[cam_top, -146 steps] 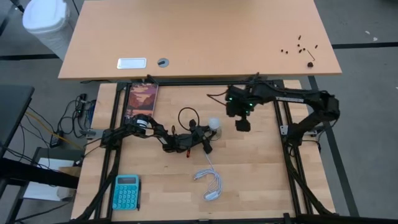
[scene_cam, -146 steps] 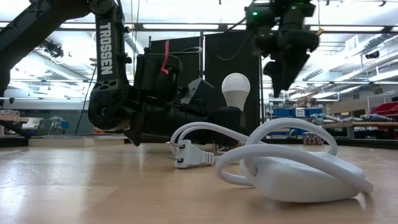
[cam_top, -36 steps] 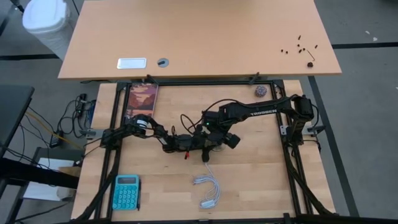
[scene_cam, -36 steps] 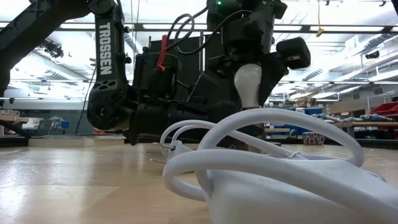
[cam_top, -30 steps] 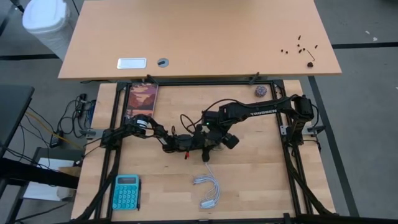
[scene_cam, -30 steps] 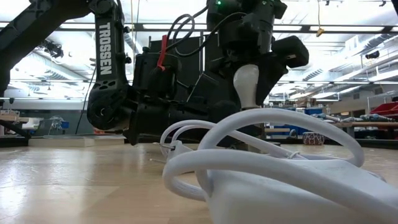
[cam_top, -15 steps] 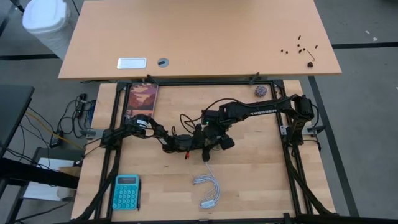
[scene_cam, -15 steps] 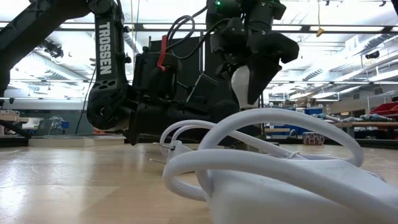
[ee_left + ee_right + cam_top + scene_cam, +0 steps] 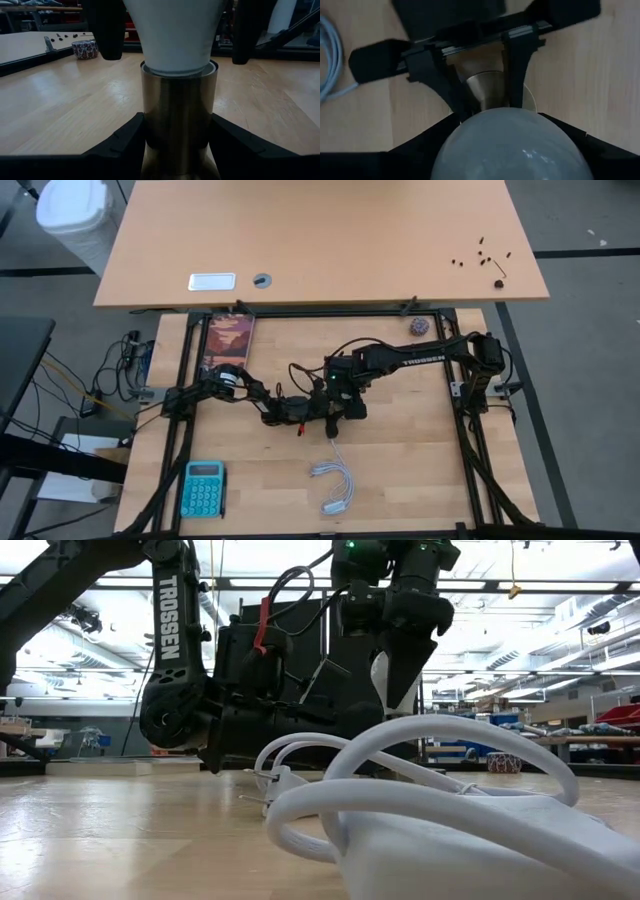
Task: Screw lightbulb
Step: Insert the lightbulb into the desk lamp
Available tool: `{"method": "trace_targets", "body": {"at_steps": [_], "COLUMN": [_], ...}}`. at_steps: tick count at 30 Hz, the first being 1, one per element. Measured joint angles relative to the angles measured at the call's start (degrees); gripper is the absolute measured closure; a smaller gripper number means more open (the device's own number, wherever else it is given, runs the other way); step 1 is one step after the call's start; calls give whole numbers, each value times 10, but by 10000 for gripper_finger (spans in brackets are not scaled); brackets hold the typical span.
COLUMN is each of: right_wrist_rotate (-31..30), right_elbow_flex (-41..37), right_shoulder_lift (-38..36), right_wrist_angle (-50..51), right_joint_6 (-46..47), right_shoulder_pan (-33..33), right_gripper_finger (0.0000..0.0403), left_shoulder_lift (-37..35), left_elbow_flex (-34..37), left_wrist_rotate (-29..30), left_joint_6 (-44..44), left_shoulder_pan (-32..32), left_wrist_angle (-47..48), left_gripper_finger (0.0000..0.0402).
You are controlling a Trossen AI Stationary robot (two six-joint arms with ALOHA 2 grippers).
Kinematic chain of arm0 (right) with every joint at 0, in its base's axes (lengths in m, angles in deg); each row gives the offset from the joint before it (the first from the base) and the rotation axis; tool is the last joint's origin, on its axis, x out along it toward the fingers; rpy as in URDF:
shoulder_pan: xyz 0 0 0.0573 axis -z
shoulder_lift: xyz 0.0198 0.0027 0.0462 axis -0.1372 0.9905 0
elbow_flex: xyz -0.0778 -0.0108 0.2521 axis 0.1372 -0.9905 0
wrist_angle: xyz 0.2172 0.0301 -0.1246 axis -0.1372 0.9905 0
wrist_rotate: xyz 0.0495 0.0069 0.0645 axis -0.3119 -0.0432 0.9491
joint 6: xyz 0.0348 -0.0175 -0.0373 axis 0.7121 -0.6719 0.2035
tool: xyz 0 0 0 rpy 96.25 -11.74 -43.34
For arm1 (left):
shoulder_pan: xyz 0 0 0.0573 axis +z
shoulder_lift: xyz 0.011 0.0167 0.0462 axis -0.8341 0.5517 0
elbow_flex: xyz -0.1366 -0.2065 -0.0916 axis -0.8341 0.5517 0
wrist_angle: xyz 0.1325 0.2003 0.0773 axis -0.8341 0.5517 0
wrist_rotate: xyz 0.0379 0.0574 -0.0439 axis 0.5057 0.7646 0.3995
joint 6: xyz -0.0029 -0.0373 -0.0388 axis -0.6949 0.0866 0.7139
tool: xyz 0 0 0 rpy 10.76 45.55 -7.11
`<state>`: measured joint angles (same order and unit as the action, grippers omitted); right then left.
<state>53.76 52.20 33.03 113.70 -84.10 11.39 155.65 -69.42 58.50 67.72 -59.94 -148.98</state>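
the right tool (image 9: 505,145) points straight down, clamping the lightbulb (image 9: 507,145); the left tool (image 9: 177,145) lies level, clamping its metal socket (image 9: 178,110).

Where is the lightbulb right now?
Near the table's middle, the lightbulb stands upright in the metal socket held by the left gripper, with the right gripper clasping its globe from above.

Stuff you can't really make out here

From overhead, the small white pear-shaped lightbulb (image 9: 172,35) is buried under the right pincer (image 9: 343,402), and its top is chopped off in the left wrist view. The round brassy metal socket (image 9: 178,117) runs off that picture's bottom edge. The white coiled cord (image 9: 440,810) up front in the low view is blurry and cropped.
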Motion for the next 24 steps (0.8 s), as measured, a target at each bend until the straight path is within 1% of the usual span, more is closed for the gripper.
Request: {"method": "trace_targets", "body": {"at_steps": [5,12,20,24], "right_wrist_rotate": [-3,0,3,2], "right_elbow_flex": [0,0,0,0], "right_shoulder_lift": [0,0,0,0], "right_wrist_angle": [0,-2,-3,-3], "right_joint_6": [62,173,292,328], "right_shoulder_pan": [1,11,19,22], "right_gripper_finger": [150,133,148,138], "left_shoulder_lift": [0,0,0,0], "left_elbow_flex": [0,0,0,0], "left_wrist_rotate": [0,14,20,27], "left_joint_6": [1,0,1,0], "left_shoulder_pan": [0,0,0,0], "left_wrist_angle": [0,0,0,0], "left_gripper_finger": [204,204,204,204]}}
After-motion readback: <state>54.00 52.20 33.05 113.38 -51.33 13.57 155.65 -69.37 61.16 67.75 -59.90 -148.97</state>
